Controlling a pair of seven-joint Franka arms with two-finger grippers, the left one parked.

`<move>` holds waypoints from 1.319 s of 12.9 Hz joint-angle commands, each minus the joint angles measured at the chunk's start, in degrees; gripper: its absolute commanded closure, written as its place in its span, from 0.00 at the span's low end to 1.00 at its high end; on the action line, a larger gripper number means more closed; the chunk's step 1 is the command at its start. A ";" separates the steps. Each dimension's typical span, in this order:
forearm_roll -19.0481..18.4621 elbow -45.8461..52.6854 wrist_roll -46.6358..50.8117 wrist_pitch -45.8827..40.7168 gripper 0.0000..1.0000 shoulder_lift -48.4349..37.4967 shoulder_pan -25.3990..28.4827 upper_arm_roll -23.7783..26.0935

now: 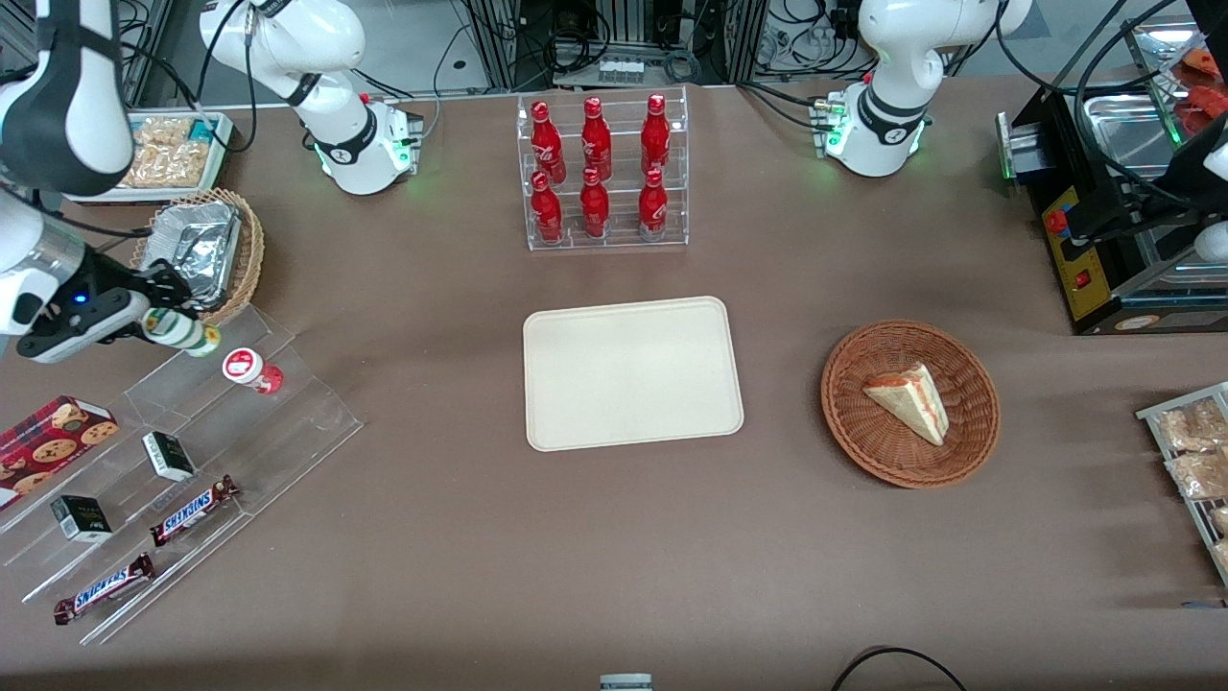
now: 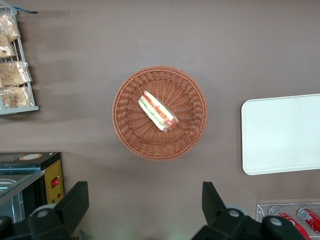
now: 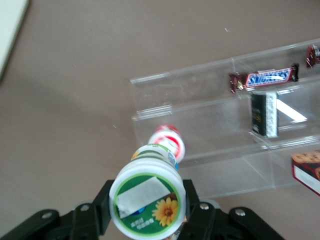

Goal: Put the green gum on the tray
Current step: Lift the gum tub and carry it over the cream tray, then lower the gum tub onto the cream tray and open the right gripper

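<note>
Over the clear acrylic shelf [image 1: 192, 451], toward the working arm's end of the table: right gripper [image 1: 153, 305], fingers [image 3: 102, 205] closed on the green gum [image 1: 182, 331], bottle tilted, held at its body and lifted off the shelf step

Green gum, wrist view [image 3: 146, 200]: lid label with flower facing the camera, clamped between both pads at roughly 9 and 3 o'clock on the body

Red-and-white bottle [image 1: 251, 369]: 1 item, just beside the held bottle at about 4 o'clock in the front view, resting on the shelf; contact between the 2 not discernible

Tray [image 1: 631, 372]: bare, well apart from the gripper, at about 3 o'clock from it across open table

Also present: 2 Snickers bars [image 1: 195, 510], foil dish in wicker basket [image 1: 197, 251], cookie box [image 1: 50, 437], rack of 6 red bottles [image 1: 600, 173], basket with sandwich [image 1: 909, 403]

Risks, judged:
- Slip from a round, smooth body gripped on a tilt; likely cause, fast swing toward the tray
- Knock against the red-and-white bottle on departure; cause, sideways move before gaining height
- Catch on the shelf's clear step edges; cause, too low a path
- Topple or roll on release; cause, letting go while tilted or above the tray surface
- Landing on the low rim instead of inside; cause, stopping short at the tray's near edge
</note>
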 commanded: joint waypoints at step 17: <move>0.63 30.72 84.09 20.82 1.00 43.98 49.14 -0.37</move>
